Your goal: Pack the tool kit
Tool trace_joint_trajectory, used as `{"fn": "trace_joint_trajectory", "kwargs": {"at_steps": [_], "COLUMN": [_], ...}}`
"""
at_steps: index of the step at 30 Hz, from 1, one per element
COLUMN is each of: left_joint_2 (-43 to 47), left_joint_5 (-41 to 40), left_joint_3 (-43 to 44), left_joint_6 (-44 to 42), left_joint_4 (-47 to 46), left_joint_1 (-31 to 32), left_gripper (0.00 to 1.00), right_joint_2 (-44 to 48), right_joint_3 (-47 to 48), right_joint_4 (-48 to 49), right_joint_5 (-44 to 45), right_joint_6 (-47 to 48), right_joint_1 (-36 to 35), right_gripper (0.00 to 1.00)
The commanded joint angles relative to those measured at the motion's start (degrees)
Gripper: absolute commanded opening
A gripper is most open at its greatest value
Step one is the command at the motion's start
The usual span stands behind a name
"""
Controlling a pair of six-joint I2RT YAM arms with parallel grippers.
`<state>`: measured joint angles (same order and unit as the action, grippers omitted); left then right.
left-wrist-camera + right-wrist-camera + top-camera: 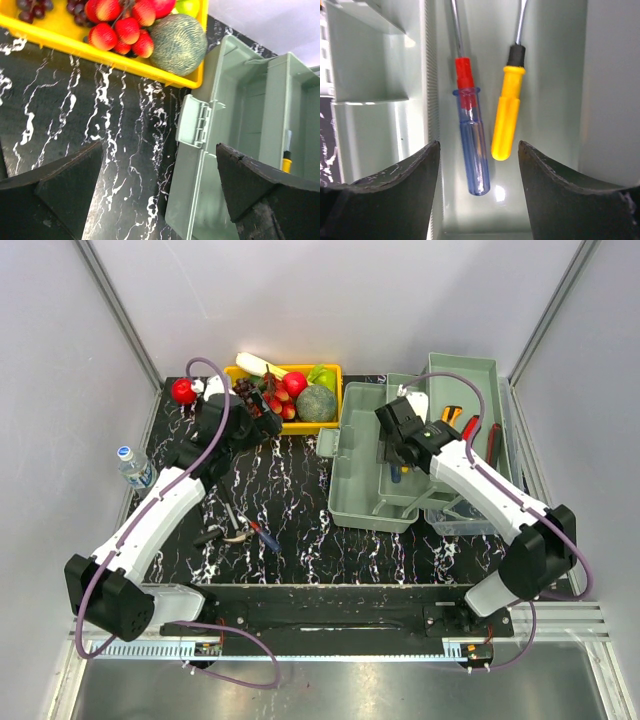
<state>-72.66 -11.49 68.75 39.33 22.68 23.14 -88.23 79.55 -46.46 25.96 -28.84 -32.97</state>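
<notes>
A small clear plastic water bottle with a blue cap (131,466) stands at the far left edge of the black, white-veined worktop (300,540). Behind it lies a round red fruit (183,390). The left arm (165,505) reaches over this side. Its jaws are spread wide and hold nothing, hovering over bare worktop just in front of the shallow yellow plastic tray (60,42). That tray holds red strawberries (122,32), dark grapes and a netted green melon (178,44).

Nearer the arm bases, a few small hand tools (240,530) lie loose on the worktop. They look like dark-handled pliers and a red-and-blue piece, though they are too small to name surely.

The large grey-green plastic toolbox (358,485) sits right of centre, open. Its far left corner is just beside the yellow tray, and a flat hinged latch (195,121) hangs on its left wall.

The right arm (470,475) leans over the box with its jaws over the raised middle tray, set apart and gripping nothing. Between and beyond the jaw tips two screwdrivers lie side by side on the tray floor, shafts pointing away. On the left is the screwdriver with a clear blue handle and red collar (472,155). On the right is the screwdriver with a yellow handle and black collar (506,120).

Further right, a raised grey-green tray section (470,380) carries orange- and red-handled tools (462,420).
</notes>
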Motion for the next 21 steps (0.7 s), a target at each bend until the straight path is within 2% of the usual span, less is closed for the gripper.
{"fn": "trace_joint_trajectory", "kwargs": {"at_steps": [1, 6, 10, 12, 17, 21], "left_joint_2": [-0.37, -0.81, -0.99, -1.51, -3.97, -5.73], "left_joint_5": [-4.77, -10.65, -11.98, -11.02, -7.24, -3.56], "left_joint_3": [0.77, -1.42, -5.72, -8.71, -14.77, -19.17], "left_joint_6": [4.51, 11.72, 16.82, 18.05, 20.61, 21.05], "left_joint_4": [7.62, 19.05, 23.73, 23.38, 20.84, 15.22], "left_joint_1": [-0.72, -0.90, -0.99, -1.25, -3.09, -5.29], "left_gripper": [0.99, 0.99, 0.99, 0.93, 0.70, 0.54], "right_joint_2": [5.16, 8.42, 10.96, 11.58, 11.76, 12.64], "right_joint_3": [5.70, 5.97, 4.30, 3.60, 2.98, 1.93], "right_joint_4": [2.68, 8.83, 14.19, 15.69, 16.14, 16.22], "right_joint_5": [-1.95, -8.54, -14.60, -16.19, -17.17, -16.82], "right_joint_6": [0.54, 3.78, 5.81, 6.16, 5.64, 4.94], "right_joint_1": [-0.51, -0.52, -0.52, -0.43, -0.51, -0.52], "right_gripper": [0.70, 0.72, 0.72, 0.72, 0.72, 0.72]}}
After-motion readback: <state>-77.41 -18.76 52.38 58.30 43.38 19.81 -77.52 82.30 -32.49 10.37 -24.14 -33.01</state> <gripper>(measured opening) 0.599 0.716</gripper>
